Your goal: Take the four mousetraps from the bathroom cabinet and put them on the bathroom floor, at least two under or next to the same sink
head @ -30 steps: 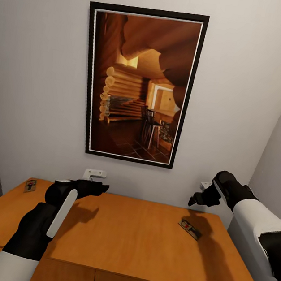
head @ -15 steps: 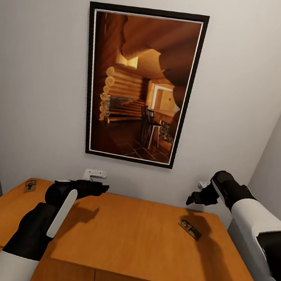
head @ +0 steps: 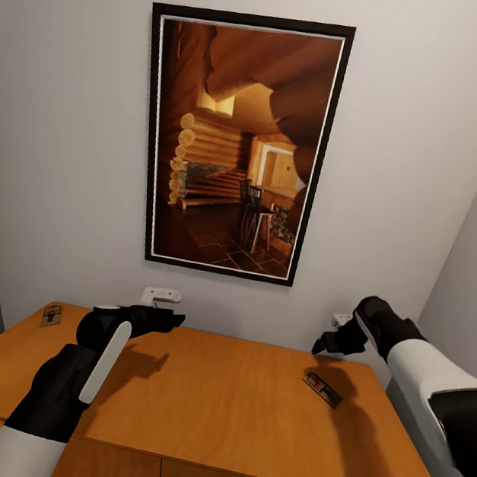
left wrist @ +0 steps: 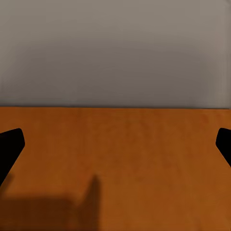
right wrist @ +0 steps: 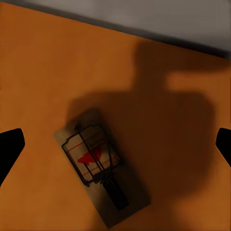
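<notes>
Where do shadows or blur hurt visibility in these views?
Right wrist view: the gripper's shadow covers the mousetrap, still legible; jaws wide apart. Left wrist view: soft, a blurry shadow on the cabinet top. Head view: arm shadows fall on the cabinet, one darkening the near mousetrap; far mousetrap unshadowed but tiny.

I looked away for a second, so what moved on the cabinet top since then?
The right gripper drifted slightly left and lower, toward the mousetrap below it, jaws open, holding nothing. Unchanged: that mousetrap, the second mousetrap at the cabinet's far left corner, the left gripper, open and empty, and the framed picture.
</notes>
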Available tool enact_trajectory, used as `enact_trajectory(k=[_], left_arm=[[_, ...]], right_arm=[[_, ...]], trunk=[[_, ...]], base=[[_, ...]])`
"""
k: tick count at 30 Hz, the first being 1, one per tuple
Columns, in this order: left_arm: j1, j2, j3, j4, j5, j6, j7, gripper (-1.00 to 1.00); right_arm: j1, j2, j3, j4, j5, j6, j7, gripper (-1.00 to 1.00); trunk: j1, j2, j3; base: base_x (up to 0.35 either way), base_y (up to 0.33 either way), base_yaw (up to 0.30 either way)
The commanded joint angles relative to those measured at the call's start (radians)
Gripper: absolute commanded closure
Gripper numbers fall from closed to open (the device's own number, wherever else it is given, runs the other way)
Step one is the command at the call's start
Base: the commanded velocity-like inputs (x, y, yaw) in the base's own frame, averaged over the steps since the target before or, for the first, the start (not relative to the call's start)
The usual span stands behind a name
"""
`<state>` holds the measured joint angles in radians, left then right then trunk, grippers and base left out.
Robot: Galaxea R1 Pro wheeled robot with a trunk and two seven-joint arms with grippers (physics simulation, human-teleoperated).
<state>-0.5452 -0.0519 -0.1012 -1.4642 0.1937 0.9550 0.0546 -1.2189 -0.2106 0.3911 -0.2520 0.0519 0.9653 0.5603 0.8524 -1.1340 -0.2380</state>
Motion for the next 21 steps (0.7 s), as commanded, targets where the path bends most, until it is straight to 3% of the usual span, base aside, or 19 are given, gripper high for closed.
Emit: enact_trajectory(k=[1, 21], left_arm=[[-0.001, 0.0, 0.0, -0.001, 0.007, 0.004, 0.006, -1.0], [-0.001, 0.0, 0.001, -0.001, 0.01, 0.005, 0.005, -1.0]], right_arm=[[-0.001, 0.0, 0.003, 0.001, 0.006, -0.001, 0.007, -1.0], [-0.001, 0.005, 0.003, 0.013, 0.001, -0.022, 0.009, -1.0]], trunk=[[0.0, -0.001, -0.001], [0.0, -0.001, -0.001]], base=[[0.0, 0.0, 0.0], [0.0, 0.0, 0.0]])
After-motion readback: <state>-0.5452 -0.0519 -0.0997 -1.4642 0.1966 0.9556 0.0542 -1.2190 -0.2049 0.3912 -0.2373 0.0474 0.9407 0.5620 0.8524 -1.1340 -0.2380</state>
